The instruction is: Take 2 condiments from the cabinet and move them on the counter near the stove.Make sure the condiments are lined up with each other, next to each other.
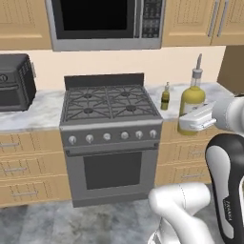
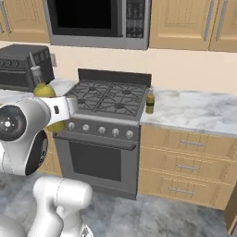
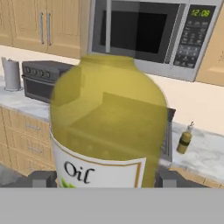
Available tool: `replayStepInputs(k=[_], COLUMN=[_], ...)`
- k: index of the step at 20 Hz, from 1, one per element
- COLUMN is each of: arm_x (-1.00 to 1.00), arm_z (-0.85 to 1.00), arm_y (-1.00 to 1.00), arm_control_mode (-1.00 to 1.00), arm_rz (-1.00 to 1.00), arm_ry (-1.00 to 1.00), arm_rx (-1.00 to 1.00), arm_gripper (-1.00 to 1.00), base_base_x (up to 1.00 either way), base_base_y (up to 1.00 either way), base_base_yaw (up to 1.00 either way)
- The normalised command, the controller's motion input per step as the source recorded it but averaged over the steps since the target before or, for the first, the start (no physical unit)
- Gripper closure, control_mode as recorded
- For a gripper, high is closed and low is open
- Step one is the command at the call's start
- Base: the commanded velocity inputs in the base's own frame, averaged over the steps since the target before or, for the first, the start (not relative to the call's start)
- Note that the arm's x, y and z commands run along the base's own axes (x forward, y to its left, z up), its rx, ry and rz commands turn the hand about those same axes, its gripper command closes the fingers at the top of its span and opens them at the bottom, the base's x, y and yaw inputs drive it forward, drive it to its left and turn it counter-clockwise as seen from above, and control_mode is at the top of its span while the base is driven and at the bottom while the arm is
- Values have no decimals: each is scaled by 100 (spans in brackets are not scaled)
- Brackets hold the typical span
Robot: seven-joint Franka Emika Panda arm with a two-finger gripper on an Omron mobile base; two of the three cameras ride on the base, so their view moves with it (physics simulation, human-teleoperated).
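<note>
1. Kitchen wall cabinets of light wood hang on either side of a microwave [image 1: 106, 24]; below it sits the stove [image 1: 108, 104], with the white marble surface [image 2: 194, 111] running to either side over drawers.
2. On the surface just beside the stove's right edge stands the olive-green bottle [image 1: 165, 97], upright, its long axis vertical and its pourer pointing straight up. In the left base view it lies at about 3 o'clock from the burners.
3. From the right base view this same bottle sits at the stove's near right corner, touching the marble and apart from the arm.
4. The yellow bottle [image 1: 192, 102] is held off the surface in the end effector [image 1: 196, 119], at 4 o'clock from the olive-green bottle in the left base view. It stands upright, long axis vertical, slim pourer aimed at the ceiling.
5. In the hand view the yellow bottle looms close, its white label reading "Oil" at the bottom, the label the right way up.
6. The end effector's fingers [image 3: 43, 178] sit at either side of the bottle's lower body, closed against it; they grip it low, at the label.
7. A dark toaster oven [image 1: 15, 82] rests on the surface left of the stove, at 9 o'clock, well apart from both bottles.
</note>
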Motion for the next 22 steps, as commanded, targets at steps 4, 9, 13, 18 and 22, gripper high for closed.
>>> replayStepInputs(k=[4, 9, 13, 18, 22], arm_x=[0, 0, 0, 0, 0], arm_z=[0, 0, 0, 0, 0], arm_y=[0, 0, 0, 0, 0], arm_control_mode=[100, 100, 100, 100, 100], arm_rz=[0, 0, 0, 0, 0], arm_ry=[0, 0, 0, 0, 0], arm_rx=[0, 0, 0, 0, 0], arm_gripper=[100, 100, 100, 100, 100], base_base_x=[50, 65, 71, 61, 43], base_base_y=[46, 8, 3, 8, 12], base_base_yaw=[-16, -19, -19, -18, -16])
